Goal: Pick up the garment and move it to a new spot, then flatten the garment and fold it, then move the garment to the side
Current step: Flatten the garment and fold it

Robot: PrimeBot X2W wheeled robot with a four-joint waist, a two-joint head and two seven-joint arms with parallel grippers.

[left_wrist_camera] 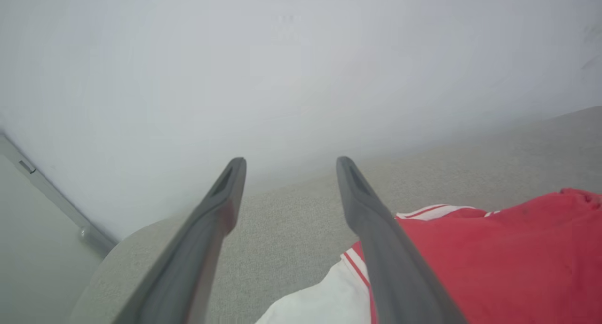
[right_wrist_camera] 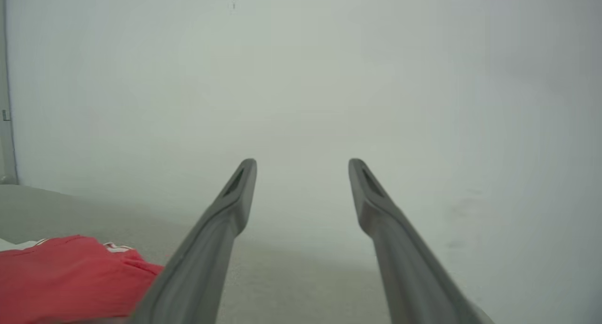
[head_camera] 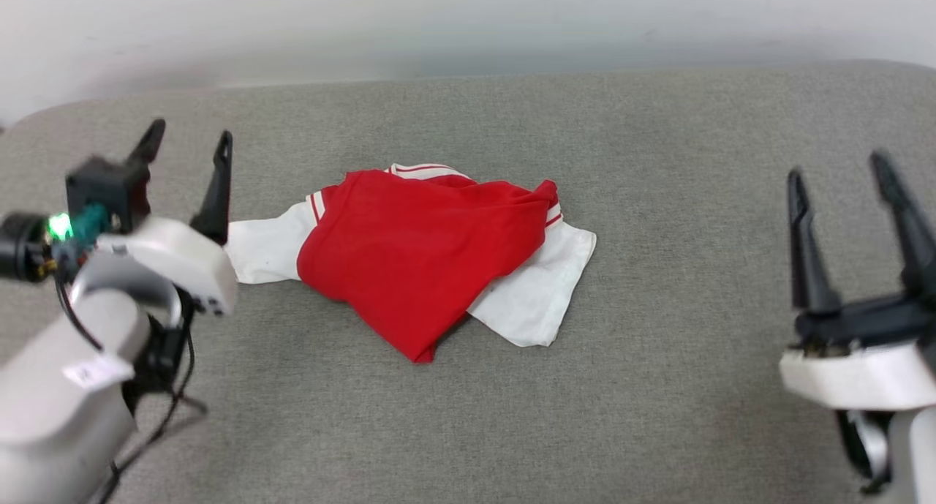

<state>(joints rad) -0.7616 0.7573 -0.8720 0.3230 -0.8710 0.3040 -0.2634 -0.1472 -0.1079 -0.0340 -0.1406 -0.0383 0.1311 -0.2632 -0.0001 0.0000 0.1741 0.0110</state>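
The garment [head_camera: 420,252], bright red with white sleeves and striped trim, lies in a loose heap at the middle of the grey surface [head_camera: 658,343]. Its back is up, so no lettering shows. My left gripper [head_camera: 191,137] stands open just left of the white left sleeve, apart from the cloth, with nothing between its fingers. In the left wrist view the garment [left_wrist_camera: 494,263] lies to the right of the open left gripper [left_wrist_camera: 289,166]. My right gripper [head_camera: 841,164] is open at the far right, well clear of the garment. The right wrist view has the garment [right_wrist_camera: 66,279] at lower left and the open right gripper [right_wrist_camera: 302,166].
A pale wall [head_camera: 468,21] rises right behind the grey surface's far edge. The surface's rounded left corner [left_wrist_camera: 141,234] lies close to my left gripper. A grey strip [left_wrist_camera: 51,197] runs down the wall at the left.
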